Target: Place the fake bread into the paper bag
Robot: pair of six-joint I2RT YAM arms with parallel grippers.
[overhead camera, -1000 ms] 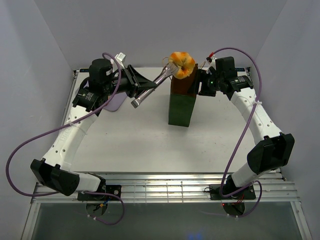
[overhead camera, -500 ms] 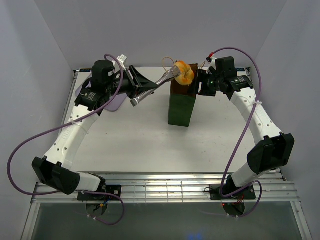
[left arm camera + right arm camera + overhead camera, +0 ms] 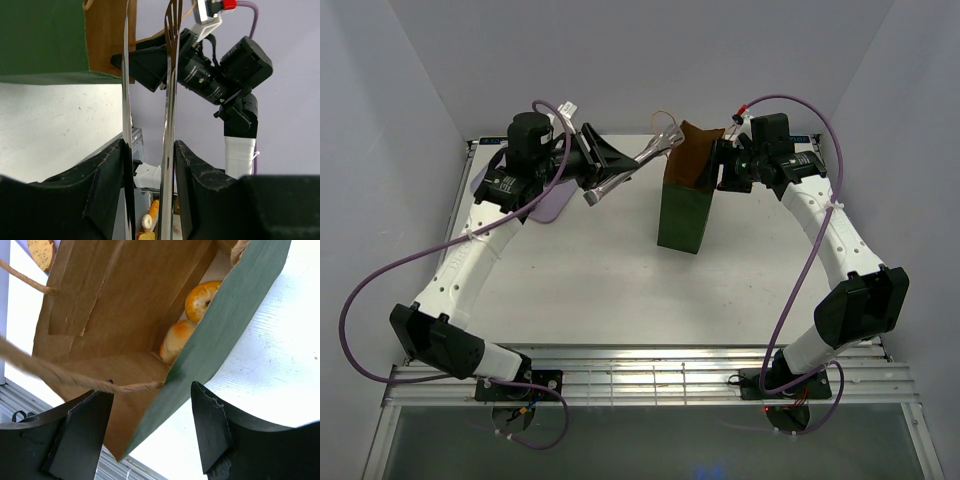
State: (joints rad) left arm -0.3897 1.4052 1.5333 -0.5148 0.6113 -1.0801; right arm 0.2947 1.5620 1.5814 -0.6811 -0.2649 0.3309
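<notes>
The dark green paper bag [image 3: 682, 215] stands upright at mid-table, its brown mouth open. My left gripper [image 3: 618, 170] holds metal tongs [image 3: 655, 152]; the tong blades [image 3: 170, 75] are apart and empty, just left of the bag's top [image 3: 45, 40]. My right gripper [image 3: 720, 166] is at the bag's upper right rim, open, with the green wall [image 3: 225, 325] between its fingers [image 3: 212, 430]. Inside the bag lie the ring doughnut [image 3: 202, 300] and the lumpy bun [image 3: 176, 342]. The flat yellowish slice [image 3: 42, 252] lies outside the bag. The darker oval is not in view.
A lilac tray [image 3: 548, 205] lies at the back left under my left arm. The bag's tan string handle [image 3: 75, 382] runs across in front of my right fingers. White walls close in the table on three sides.
The ring doughnut that the tongs held over the bag's mouth has left them and now lies inside the bag. The tongs have opened and moved slightly right. The right arm has not moved.
</notes>
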